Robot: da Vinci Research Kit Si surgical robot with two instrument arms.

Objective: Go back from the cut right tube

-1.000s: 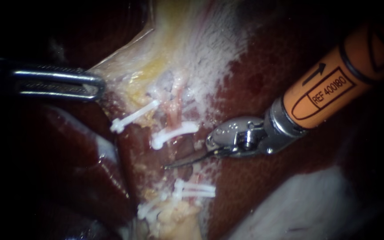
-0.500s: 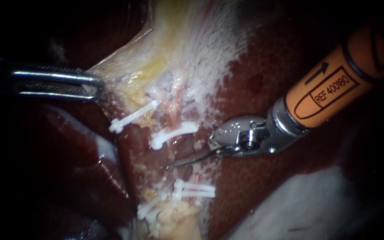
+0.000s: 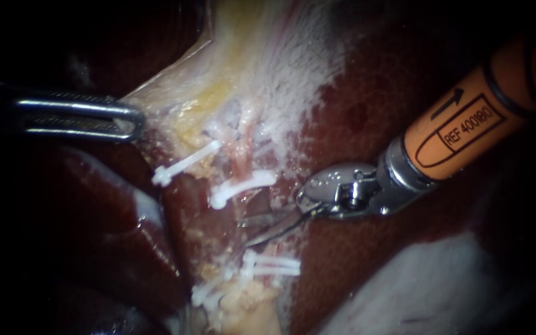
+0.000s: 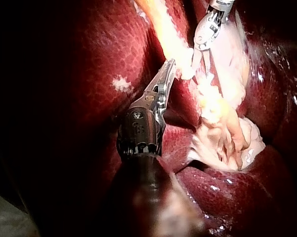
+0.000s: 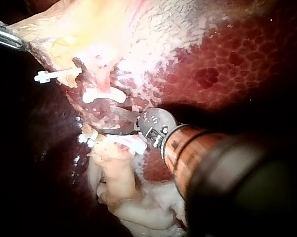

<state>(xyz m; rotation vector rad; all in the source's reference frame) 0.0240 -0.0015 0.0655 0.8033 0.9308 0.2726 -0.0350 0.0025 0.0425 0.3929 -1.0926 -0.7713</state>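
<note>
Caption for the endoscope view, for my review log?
Right tool, blades open, sits in the gap between white clips on the cut right tube; left tool grips pale tissue.

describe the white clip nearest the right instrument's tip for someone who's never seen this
In the endoscope view, from the pale yellowish tissue at upper centre, follow the pink tube down. The clip crosses its lower, cut end. It lies nearly level, unlike the slanted clip to its left.

The left instrument point(image 3: 136, 120) is polished, ridged metal. The right instrument point(image 3: 245, 231) is shiny steel under a glossy orange plastic sleeve point(image 3: 466, 118). The clips point(image 3: 243, 185) look like matt white plastic. The liver point(image 3: 367, 87) glistens wet and mottled, and the pale tissue point(image 3: 268, 56) looks fuzzy.
</note>
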